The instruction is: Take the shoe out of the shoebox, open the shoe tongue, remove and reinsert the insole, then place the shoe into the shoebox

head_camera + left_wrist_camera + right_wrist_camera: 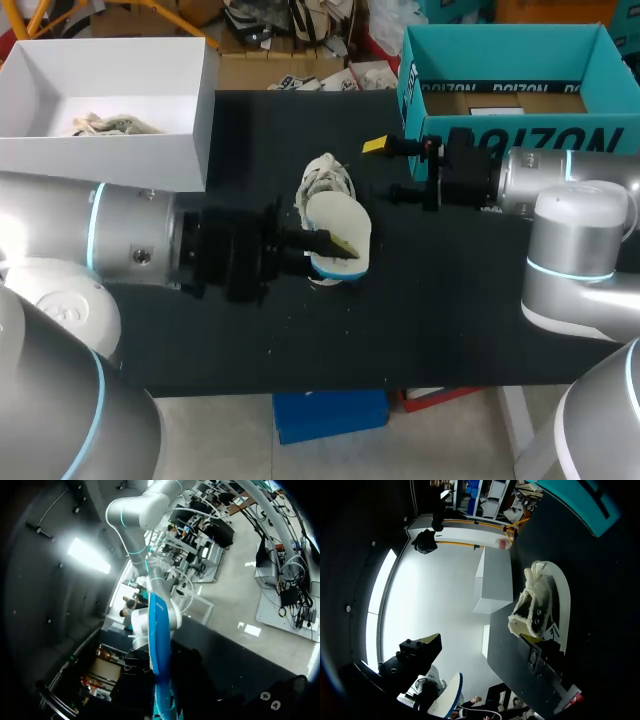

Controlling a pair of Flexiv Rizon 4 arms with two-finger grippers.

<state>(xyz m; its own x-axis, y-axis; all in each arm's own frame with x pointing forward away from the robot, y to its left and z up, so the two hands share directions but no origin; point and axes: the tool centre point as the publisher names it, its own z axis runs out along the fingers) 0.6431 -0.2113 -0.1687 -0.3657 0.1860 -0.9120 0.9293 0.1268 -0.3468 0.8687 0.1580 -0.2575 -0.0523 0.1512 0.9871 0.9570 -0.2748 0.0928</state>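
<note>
Left jaws are clenched on the insole, held by the heel of the shoe, which lies on the tabletop. Right jaws stand released nearby, touching nothing. With the shoe unbraced, pressing the insole in could shove it away or buckle the insole.

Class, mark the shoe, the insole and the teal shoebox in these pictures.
shoe (pixel 325 176), head view, fluffy upper.
insole (pixel 338 215), head view, white top face.
teal shoebox (pixel 540 135), head view, front wall.

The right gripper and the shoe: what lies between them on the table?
Nothing. In the head view, only bare black table shows between the right gripper and the shoe.
</note>
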